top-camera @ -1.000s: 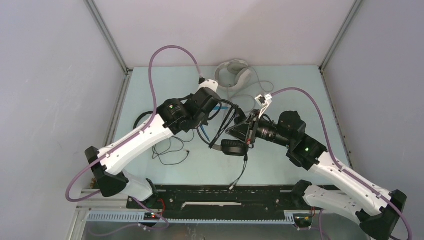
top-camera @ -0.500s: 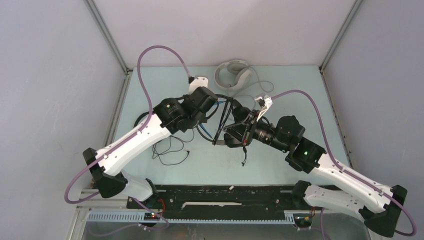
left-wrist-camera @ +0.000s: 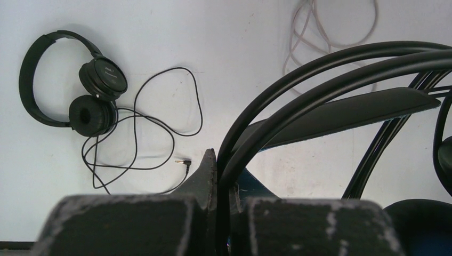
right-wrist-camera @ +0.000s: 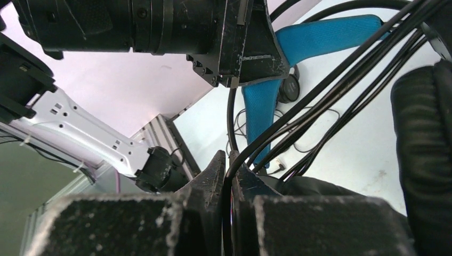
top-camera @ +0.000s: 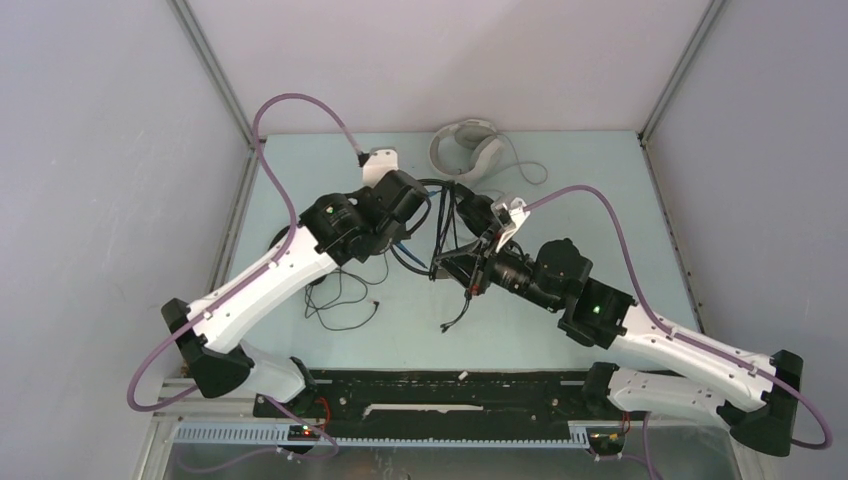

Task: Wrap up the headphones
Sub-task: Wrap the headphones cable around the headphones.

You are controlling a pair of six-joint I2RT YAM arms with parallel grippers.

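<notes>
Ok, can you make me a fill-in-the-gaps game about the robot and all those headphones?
1. The far headphones, at the back edge of the table, are ___ in colour.
2. The big black headphones have a headband lined in ___.
3. The left fingers pinch that pair's thin hoops and the right fingers pinch its cord, so both are ___, not open.
4. Counting the small black headphones too, there are ___ pairs.

Missing words: white; blue; shut; three.
</notes>
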